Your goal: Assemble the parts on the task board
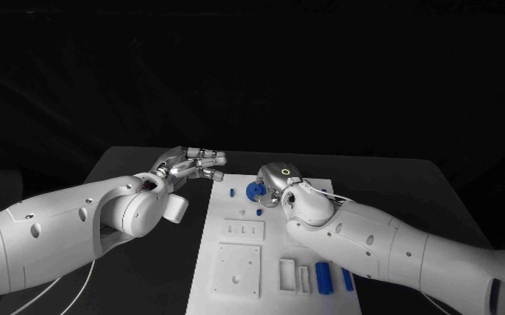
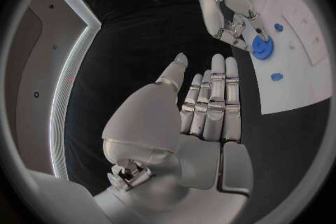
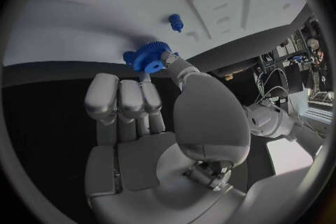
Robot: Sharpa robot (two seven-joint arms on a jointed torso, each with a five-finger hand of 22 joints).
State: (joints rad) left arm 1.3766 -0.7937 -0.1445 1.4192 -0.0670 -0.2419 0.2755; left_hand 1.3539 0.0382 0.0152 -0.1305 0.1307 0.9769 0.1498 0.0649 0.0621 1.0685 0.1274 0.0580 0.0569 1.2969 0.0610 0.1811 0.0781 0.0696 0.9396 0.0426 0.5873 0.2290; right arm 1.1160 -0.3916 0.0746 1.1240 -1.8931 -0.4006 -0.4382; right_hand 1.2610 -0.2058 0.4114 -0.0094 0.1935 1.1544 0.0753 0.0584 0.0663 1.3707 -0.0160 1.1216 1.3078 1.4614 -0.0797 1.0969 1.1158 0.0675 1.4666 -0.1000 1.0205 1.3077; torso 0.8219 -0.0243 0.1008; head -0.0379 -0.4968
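Cylinders come first: on the near end of the task board [image 1: 237, 257], at about 5 o'clock, we note two blue cylinders [image 1: 324, 278] lying beside white raised blocks [image 1: 238, 270]. Further up, the right hand [image 1: 282, 181] rests over the board's far end, its fingertips [image 3: 170, 58] pinching a blue gear [image 1: 256, 192]; a small blue peg [image 3: 175, 22] stands nearby on the board. At 10 o'clock from the gear, the left hand [image 1: 195, 164] hovers over the black table [image 1: 137, 162] beside the board, fingers extended together, holding nothing.
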